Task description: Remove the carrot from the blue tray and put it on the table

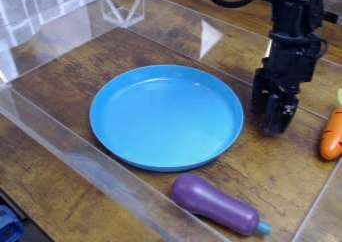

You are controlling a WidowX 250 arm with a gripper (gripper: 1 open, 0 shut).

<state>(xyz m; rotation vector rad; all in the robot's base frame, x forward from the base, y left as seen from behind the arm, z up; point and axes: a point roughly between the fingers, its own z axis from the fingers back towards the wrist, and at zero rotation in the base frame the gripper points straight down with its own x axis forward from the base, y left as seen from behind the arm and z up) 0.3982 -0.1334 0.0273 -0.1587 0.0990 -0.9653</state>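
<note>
The orange carrot point(330, 134) with its pale green tip lies on the dark wood table point(80, 71) near the right edge, outside the blue tray point(147, 116). Nothing lies in the round tray, which sits in the middle of the table. My black gripper point(277, 114) hangs from the upper right and points down, low over the table between the tray's right rim and the carrot. Its fingers stand open with nothing between them, and it touches neither the carrot nor the tray.
A purple eggplant toy point(214, 204) lies in front of the tray near the front acrylic wall point(80, 151). Clear acrylic walls border the table on the left, back and front. Bare wood shows behind and to the right of the tray.
</note>
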